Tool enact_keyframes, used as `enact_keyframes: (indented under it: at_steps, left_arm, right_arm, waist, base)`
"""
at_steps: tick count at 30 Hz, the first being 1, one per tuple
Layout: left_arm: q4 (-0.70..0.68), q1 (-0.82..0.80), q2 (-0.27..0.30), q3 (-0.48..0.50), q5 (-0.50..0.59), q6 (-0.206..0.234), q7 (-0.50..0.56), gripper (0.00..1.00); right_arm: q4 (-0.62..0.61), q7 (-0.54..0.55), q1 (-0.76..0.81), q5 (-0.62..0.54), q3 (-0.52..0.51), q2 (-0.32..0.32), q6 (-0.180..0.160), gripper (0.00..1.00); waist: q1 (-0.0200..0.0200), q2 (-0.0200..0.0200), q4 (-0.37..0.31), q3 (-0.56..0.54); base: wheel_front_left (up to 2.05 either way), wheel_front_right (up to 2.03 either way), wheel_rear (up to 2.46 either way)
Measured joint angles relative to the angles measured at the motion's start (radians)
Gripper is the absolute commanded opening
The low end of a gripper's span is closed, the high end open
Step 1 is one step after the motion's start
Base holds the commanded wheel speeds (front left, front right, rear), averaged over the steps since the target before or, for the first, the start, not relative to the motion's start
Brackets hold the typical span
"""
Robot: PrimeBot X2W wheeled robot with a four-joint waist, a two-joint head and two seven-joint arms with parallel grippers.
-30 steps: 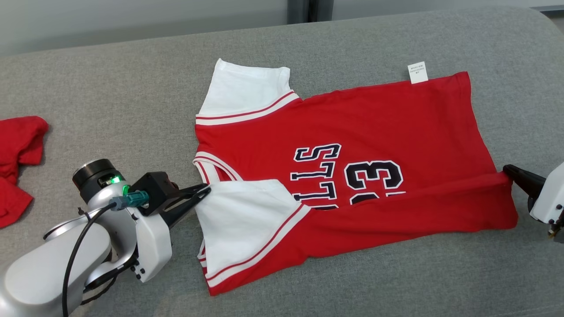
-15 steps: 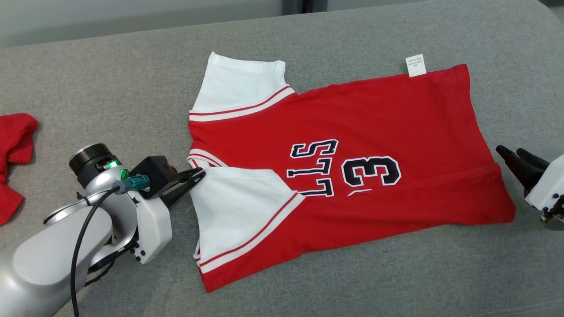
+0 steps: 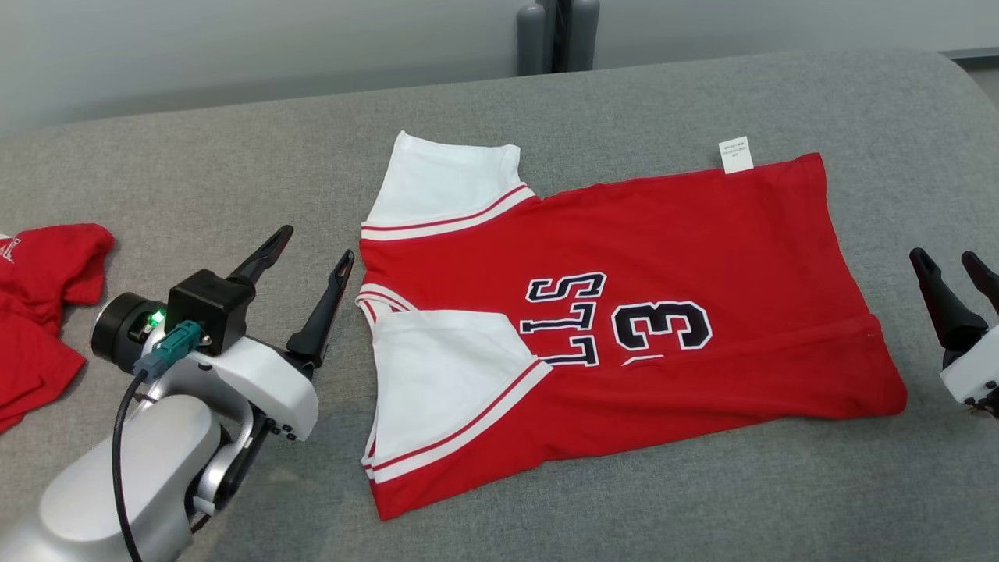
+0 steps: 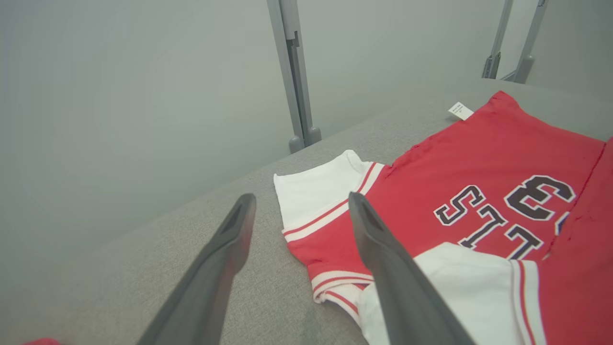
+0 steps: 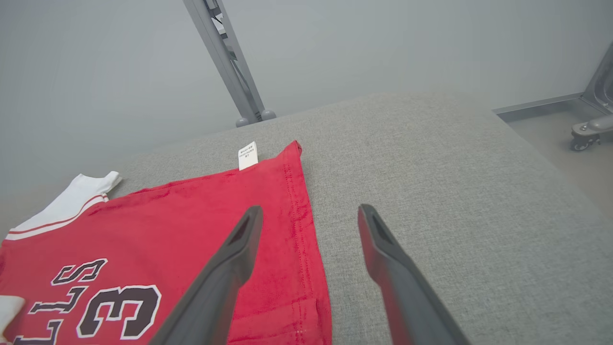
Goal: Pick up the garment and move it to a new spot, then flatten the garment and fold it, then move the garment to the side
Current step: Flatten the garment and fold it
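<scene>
Red-and-white jersey (image 3: 663, 226) just let go; left end effector (image 3: 316, 243) and right end effector (image 3: 941, 255) wide open, empty. First fold down.

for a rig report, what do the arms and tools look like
Left arm: silver-grey forearm, white wrist shell, black block with a green light, teal plug on a black cable. Left tool and right tool: two long dark tapering fingers each.

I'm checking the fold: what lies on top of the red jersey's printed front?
One white short sleeve and a folded-over red strip lie on the red-and-white fabric jersey. They cover part of its dark lettering, so that part is hidden.
</scene>
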Motion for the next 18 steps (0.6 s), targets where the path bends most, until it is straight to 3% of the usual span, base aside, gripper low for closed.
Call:
enact_keyframes:
  at_steps: [3, 7, 12, 18]
  left_arm:
    - [-0.094, 0.092, -0.038, 0.130, 0.012, 0.058, -0.002, 1.00]
    - [-0.180, 0.240, -0.095, 0.293, 0.083, 0.084, -0.003, 1.00]
    - [-0.210, 0.383, -0.190, 0.441, 0.181, 0.069, -0.004, 1.00]
    - [-0.158, 0.522, -0.304, 0.516, 0.276, 0.008, -0.004, 1.00]
  right_arm:
    - [-0.016, -0.011, 0.030, -0.093, -0.084, 0.022, 0.000, 1.00]
    - [-0.080, -0.013, 0.110, -0.310, -0.312, 0.088, 0.000, 1.00]
    - [-0.205, -0.013, 0.281, -0.533, -0.592, 0.242, 0.000, 1.00]
    - [-0.350, -0.013, 0.441, -0.749, -0.769, 0.388, 0.000, 1.00]
  waist:
    - [0.0000, 0.0000, 0.002, -0.016]
    - [0.0000, 0.0000, 0.001, -0.028]
    - [0.0000, 0.0000, 0.003, -0.052]
    - [0.0000, 0.0000, 0.010, -0.084]
  base:
    - [0.00, 0.00, 0.00]
    - [0.00, 0.00, 0.00]
    - [0.00, 0.00, 0.00]
    - [0.00, 0.00, 0.00]
